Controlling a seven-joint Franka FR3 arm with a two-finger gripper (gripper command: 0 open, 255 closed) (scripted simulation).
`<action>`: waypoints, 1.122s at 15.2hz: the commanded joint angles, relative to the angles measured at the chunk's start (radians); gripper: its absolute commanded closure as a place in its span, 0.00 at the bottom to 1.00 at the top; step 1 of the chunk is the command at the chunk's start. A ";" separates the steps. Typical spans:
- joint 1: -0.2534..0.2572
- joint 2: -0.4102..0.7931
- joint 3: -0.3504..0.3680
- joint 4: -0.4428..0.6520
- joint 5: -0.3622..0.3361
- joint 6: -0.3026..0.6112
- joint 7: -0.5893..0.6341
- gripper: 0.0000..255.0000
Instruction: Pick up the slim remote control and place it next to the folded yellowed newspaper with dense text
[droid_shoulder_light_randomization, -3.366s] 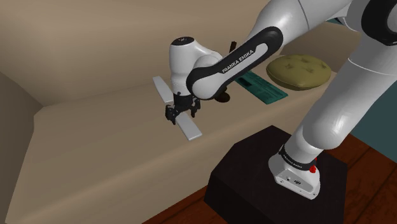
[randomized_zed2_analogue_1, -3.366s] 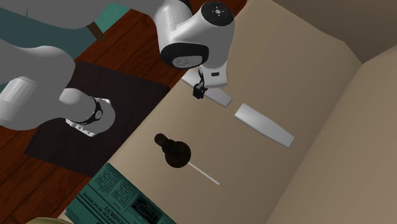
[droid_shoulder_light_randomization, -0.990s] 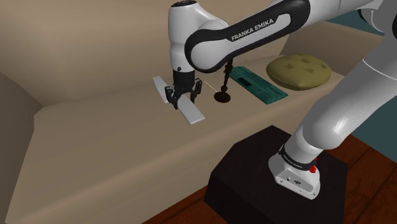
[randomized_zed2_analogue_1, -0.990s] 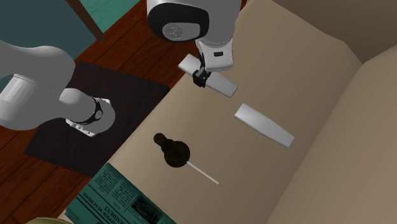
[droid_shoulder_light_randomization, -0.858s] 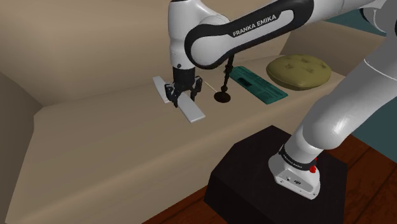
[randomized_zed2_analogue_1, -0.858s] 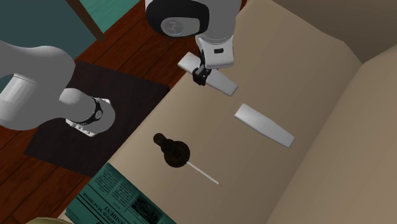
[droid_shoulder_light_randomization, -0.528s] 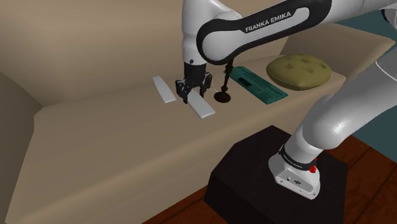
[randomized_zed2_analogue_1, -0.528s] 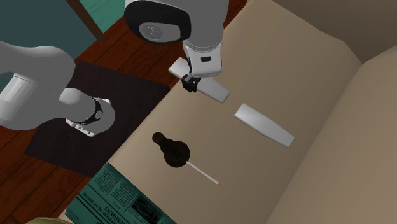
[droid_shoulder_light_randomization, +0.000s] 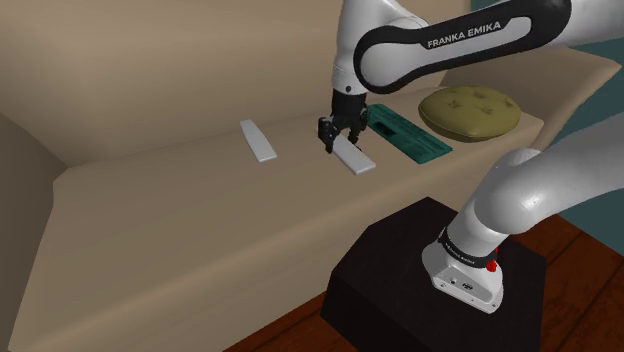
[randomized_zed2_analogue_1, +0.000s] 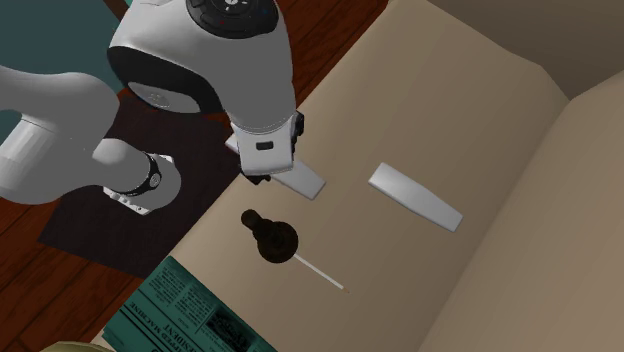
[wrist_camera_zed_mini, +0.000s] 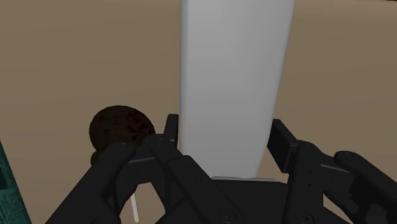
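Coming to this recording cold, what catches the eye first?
The white arm dominates, its black fingers clasping a slim white remote over the beige sofa seat. Nearby lie a green newspaper, a dark brown round thing with a white stick and a second white slab.

Beige sofa (droid_shoulder_light_randomization: 170, 215), dark wood floor (droid_shoulder_light_randomization: 592, 285)

The remote (droid_shoulder_light_randomization: 358, 160) looks smooth, matt white; newspaper (droid_shoulder_light_randomization: 410, 137), printed teal paper; floor (droid_shoulder_light_randomization: 585, 300), polished dark wood.

Newspaper (randomized_zed2_analogue_1: 190, 312) cropped by edge; remote (randomized_zed2_analogue_1: 306, 183) partly hidden.
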 joint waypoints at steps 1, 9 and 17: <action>-0.008 -0.059 -0.038 -0.044 -0.005 -0.017 -0.047 1.00; -0.075 -0.241 -0.195 -0.172 -0.080 -0.073 -0.226 1.00; -0.074 -0.204 -0.188 -0.259 -0.076 0.051 -0.223 1.00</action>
